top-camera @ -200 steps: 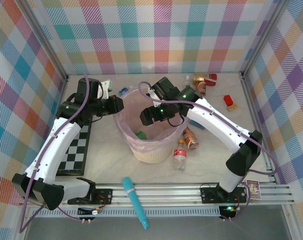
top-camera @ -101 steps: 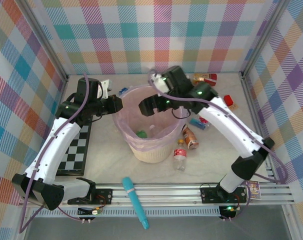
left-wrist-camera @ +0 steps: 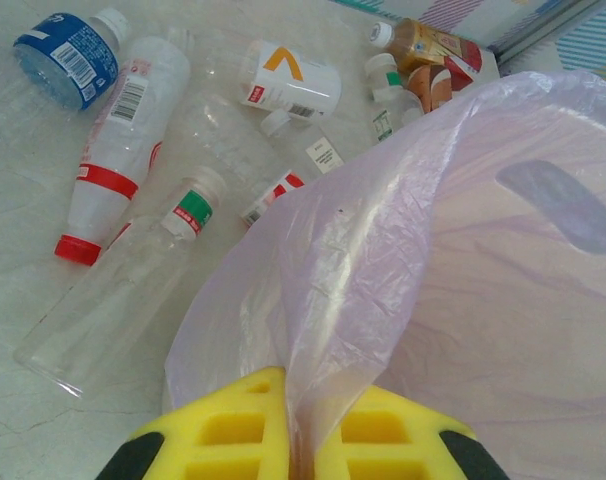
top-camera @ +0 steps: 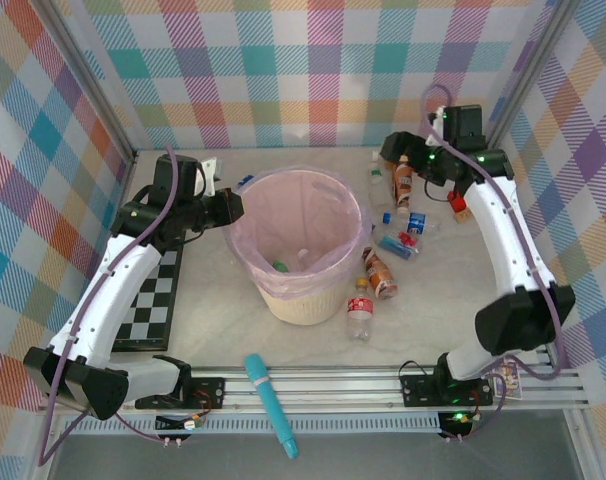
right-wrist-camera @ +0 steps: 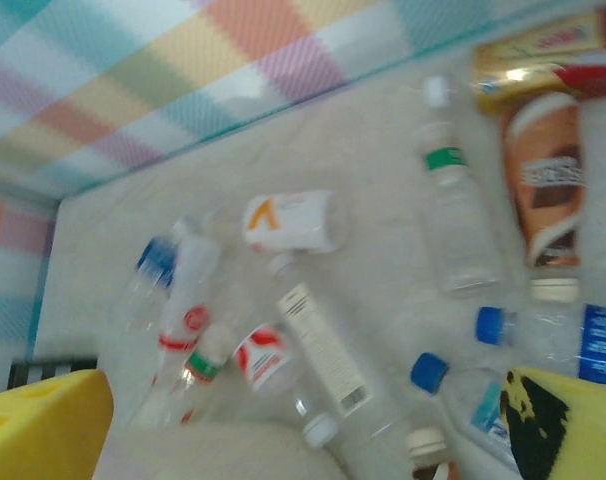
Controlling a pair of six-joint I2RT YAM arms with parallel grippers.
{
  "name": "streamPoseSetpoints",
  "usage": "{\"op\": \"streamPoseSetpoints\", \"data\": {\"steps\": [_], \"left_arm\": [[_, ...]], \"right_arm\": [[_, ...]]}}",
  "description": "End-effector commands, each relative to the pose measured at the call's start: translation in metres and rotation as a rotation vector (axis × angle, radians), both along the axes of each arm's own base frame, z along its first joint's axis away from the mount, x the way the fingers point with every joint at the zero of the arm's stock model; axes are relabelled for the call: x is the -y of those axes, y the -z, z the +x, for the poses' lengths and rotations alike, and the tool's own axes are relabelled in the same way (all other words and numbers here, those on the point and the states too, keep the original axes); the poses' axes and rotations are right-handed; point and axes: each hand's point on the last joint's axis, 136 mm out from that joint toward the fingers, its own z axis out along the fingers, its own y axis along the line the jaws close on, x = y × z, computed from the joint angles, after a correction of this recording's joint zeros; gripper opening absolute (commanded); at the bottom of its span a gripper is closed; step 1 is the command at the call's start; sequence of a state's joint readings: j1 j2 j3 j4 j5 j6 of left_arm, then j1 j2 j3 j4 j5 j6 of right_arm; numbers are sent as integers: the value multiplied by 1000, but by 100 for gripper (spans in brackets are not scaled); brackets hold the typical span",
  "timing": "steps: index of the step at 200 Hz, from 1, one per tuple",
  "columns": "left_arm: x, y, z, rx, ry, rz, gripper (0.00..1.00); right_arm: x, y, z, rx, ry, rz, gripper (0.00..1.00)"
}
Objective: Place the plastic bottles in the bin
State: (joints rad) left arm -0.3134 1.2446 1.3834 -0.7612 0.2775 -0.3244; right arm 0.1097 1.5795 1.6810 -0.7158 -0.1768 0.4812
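Bin point(top-camera: 303, 300) holds bottles point(top-camera: 281, 266) (one green-marked); left jaws pinch its bag point(left-wrist-camera: 433, 280), right jaws spread.

Bright even light, soft shadows, right wrist view blurred, other views sharp

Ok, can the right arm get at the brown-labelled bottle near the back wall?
Probably yes. Its fingers stand open and empty well above the brown-labelled bottle, which lies uncovered on the table. The clear green-banded bottle beside it leaves a gap.
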Motion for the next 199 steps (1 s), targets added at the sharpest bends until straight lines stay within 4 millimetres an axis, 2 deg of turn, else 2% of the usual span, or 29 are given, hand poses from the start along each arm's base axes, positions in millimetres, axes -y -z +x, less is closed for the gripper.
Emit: {"op": "streamPoseSetpoints", "data": {"steps": [1, 26, 52, 78, 97, 153, 199], "left_arm": [[7, -10, 0, -14, -6, -47, 3], [5, -12, -1, -12, -17, -32, 2], [1, -15, 1, 4, -42, -25, 1], [-1, -17, 5, 31, -72, -34, 0], [0, -18, 5, 45, -81, -39, 0], [-2, -25, 4, 79, -83, -6, 0], [3, -30, -1, 122, -49, 26, 0]], "right_arm": [[24, 23, 39, -46, 168, 213, 99], [68, 62, 62, -177, 469, 237, 99], [91, 95, 81, -312, 644, 233, 99], [97, 129, 103, -408, 721, 288, 99], [99, 146, 118, -408, 760, 313, 99], [120, 174, 144, -366, 847, 314, 99], [121, 195, 172, -344, 847, 358, 99]]}}
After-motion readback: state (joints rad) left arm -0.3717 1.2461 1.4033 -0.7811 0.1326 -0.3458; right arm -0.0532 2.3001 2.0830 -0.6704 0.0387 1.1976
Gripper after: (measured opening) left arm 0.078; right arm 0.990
